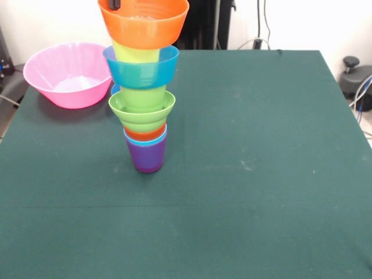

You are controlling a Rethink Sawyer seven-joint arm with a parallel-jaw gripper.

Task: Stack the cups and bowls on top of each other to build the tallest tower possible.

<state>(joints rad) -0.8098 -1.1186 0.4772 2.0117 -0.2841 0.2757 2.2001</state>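
Note:
The tower stands left of the table's middle on a purple cup (146, 158). Above it show a light blue cup's rim (145, 141) and an orange cup's rim (145, 133). Then come a ridged green bowl (142, 110), a green cup (142, 96), a blue bowl (141, 72), a yellow-green cup (136, 53) and an orange bowl (143, 24) on top. A black bit of my gripper (114, 4) shows at the top edge, at the orange bowl's left rim. The large pink bowl (68, 74) sits alone at the back left. A sliver of another blue bowl (114, 89) peeks out behind the tower.
The green cloth table (250, 174) spreads wide to the right of and in front of the tower. Cables (256, 42) and a black device (356, 75) lie beyond its far and right edges.

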